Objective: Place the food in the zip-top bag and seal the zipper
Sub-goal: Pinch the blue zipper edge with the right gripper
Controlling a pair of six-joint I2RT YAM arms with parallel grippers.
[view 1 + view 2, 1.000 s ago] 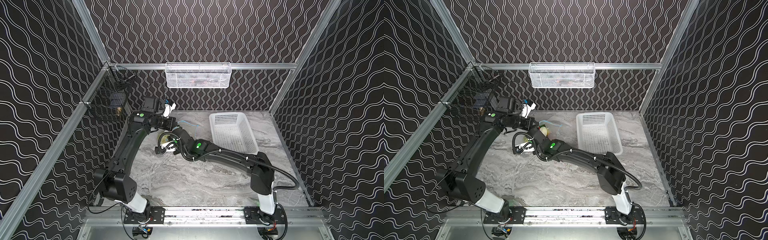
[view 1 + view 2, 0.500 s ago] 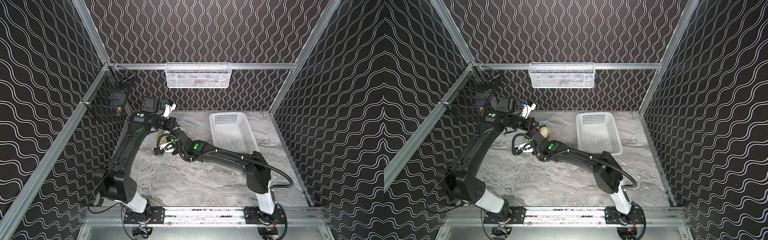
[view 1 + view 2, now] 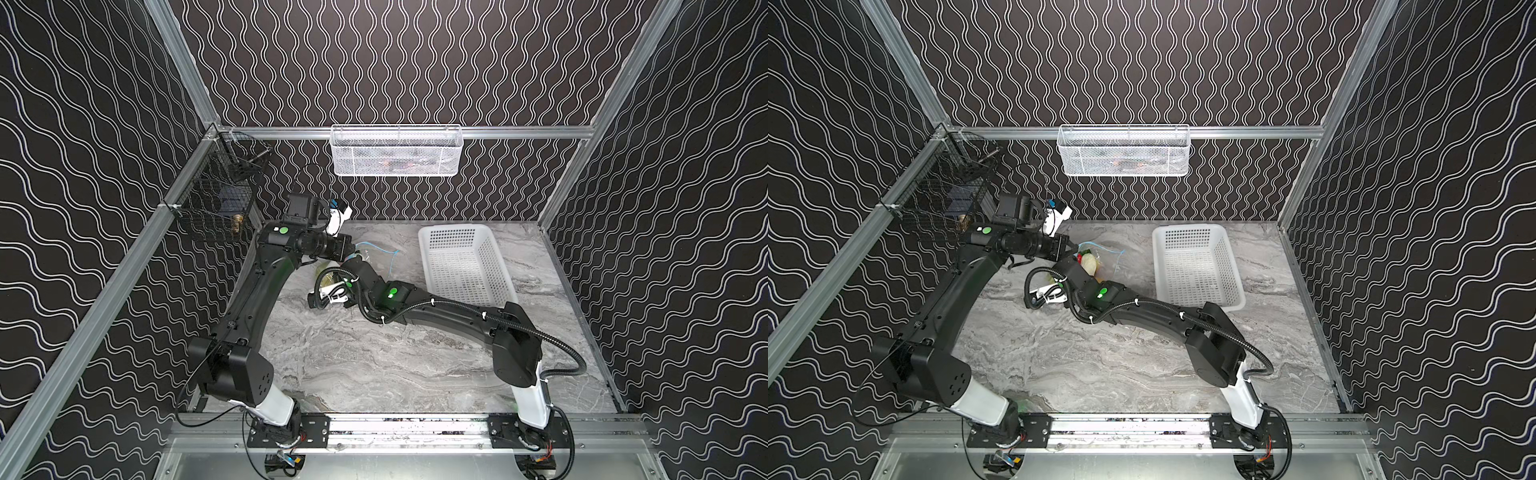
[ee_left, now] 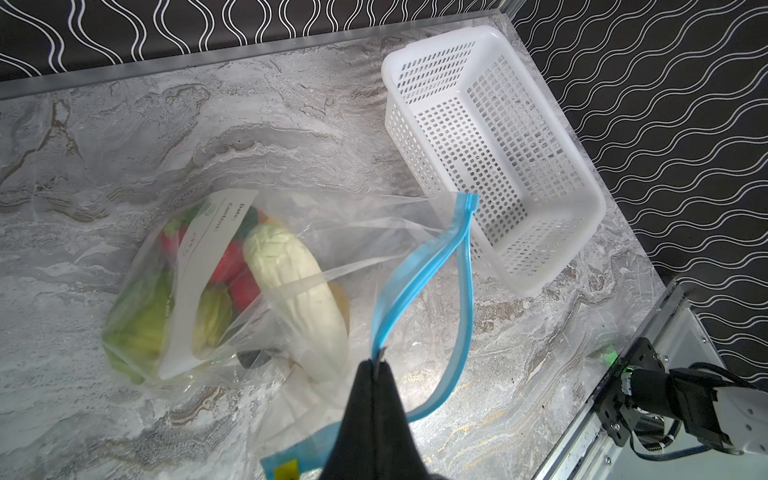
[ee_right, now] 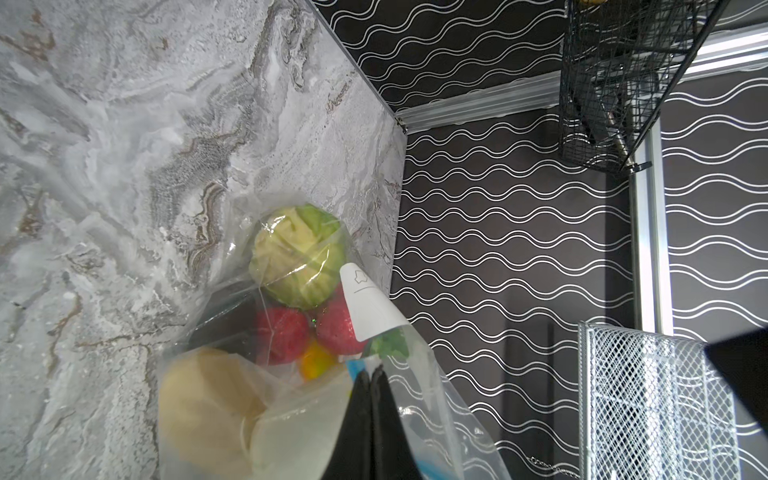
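bag [image 4: 357, 232] of crinkly clear film bulges, seemingly unsealed.

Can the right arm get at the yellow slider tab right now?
Probably not yet: the right gripper is shut on the zip-top bag's mouth, and the slider tab sits right beside the left gripper, itself shut on the zipper.

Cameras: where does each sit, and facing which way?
Top views: high at the front, looking down on the table; left arm and right arm show.
Left wrist: behind the shut left gripper, facing the zip-top bag, zipper and white basket.
Right wrist: behind the shut right gripper, facing the food and corner walls.
Shared: both wrist views show the food.
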